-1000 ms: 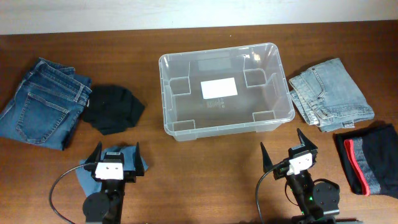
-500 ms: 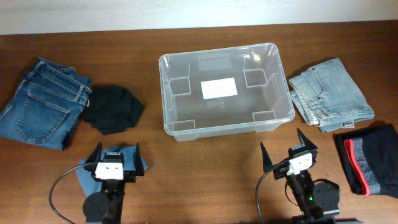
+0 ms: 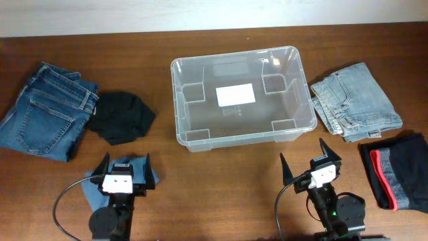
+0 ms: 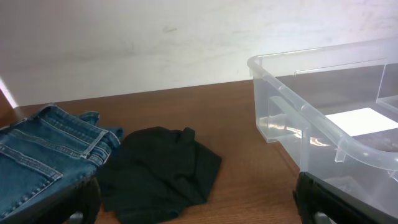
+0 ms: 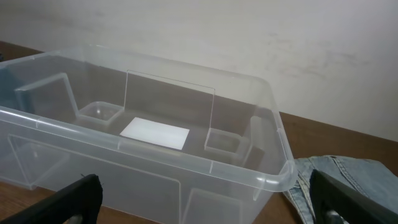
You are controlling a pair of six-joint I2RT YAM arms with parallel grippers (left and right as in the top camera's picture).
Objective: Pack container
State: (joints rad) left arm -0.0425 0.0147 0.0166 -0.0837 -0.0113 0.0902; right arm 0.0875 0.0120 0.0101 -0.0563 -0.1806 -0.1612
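The clear plastic container [image 3: 187,100] stands at the table's middle with nothing in it and a white label on its bottom. It also shows in the left wrist view [image 4: 323,130] and the right wrist view [image 5: 205,165]. My left gripper [image 3: 124,165] is open near the front left, above a small blue cloth [image 3: 151,177]. My right gripper [image 3: 310,159] is open near the front right, facing the container's near wall. Neither holds anything.
Dark blue jeans [image 3: 43,110] and a black garment [image 3: 122,117] lie at the left, both seen in the left wrist view [image 4: 37,155] [image 4: 158,174]. Light blue jeans [image 3: 354,100] lie right of the container. A black garment with red and grey trim [image 3: 401,171] lies at the front right.
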